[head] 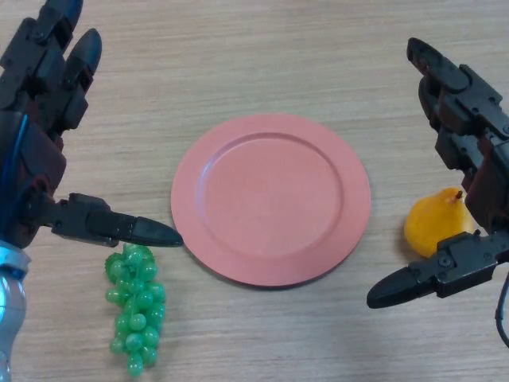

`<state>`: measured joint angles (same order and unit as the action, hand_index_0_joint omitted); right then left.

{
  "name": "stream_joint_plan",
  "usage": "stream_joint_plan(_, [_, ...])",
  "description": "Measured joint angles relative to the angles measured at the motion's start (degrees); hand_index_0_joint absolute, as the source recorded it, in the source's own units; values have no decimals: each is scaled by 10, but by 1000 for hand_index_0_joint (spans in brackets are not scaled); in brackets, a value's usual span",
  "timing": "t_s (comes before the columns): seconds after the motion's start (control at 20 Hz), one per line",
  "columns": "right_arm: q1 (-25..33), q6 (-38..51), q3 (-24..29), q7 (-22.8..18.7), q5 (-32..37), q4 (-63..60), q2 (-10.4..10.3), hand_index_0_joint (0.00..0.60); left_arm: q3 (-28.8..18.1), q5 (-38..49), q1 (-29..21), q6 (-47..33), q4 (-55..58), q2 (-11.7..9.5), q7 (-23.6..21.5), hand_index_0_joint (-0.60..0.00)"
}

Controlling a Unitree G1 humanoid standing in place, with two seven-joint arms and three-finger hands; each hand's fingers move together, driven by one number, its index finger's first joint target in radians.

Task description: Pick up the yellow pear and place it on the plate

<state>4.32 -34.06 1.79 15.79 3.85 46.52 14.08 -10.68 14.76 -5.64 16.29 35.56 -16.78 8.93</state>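
Note:
The yellow pear [433,223] lies on the wooden table to the right of the pink plate [270,199], which holds nothing. My right hand [477,175] is open just right of the pear, with the pear partly hidden by the palm. I cannot tell whether the hand touches the pear. My left hand [36,143] is open at the left side of the table, its thumb [131,229] pointing at the plate's left rim.
A bunch of green grapes [135,306] lies at the front left, just below my left thumb and left of the plate. The wooden table [262,56] stretches beyond the plate at the back.

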Motion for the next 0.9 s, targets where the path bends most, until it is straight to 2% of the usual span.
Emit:
stream_joint_plan(0.3, [-1, 18, 2, -9, 3, -23, 0, 0, 0, 3, 1, 1, 0, 0, 0, 0])
stream_joint_plan(0.55, [5, 146, 67, -6, 2, -190, 19, 0, 2, 4, 3, 32, 1, 1, 0, 0])
stream_joint_plan(0.75, [32, 230, 76, 7, 22, -373, 39, 0, 5, 4, 7, 67, 11, 2, 1, 0])
stream_joint_plan(0.9, [57, 276, 72, 7, 23, -454, 43, 0, 11, 4, 7, 76, 25, 2, 5, 0])
